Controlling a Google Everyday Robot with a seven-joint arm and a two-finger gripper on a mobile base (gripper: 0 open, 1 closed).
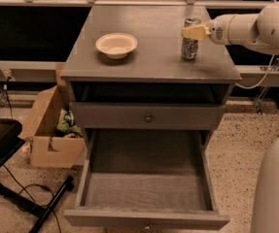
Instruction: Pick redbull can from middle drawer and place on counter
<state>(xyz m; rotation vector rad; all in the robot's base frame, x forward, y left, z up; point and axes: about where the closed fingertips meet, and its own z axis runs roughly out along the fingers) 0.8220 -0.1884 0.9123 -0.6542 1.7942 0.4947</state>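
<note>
Counter (153, 64): gripper (194, 31) at redbull can (189, 47) top; bowl (116, 44) well apart.

**Bare test space, lab-like**

1 cabinet (148, 116) is standing alone on a speckled floor (241, 144), a cardboard box (46, 132) and cables (13, 179) lying beside it, a railing (129, 3) running behind. The gripper (193, 32) is reaching over the counter (153, 59), at the can (189, 48).

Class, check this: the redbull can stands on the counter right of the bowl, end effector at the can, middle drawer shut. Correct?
Yes: the camera view shows the middle drawer shut, not pulled open. The redbull can does stand on the counter right of the bowl, with the end effector at the can's top.
</note>
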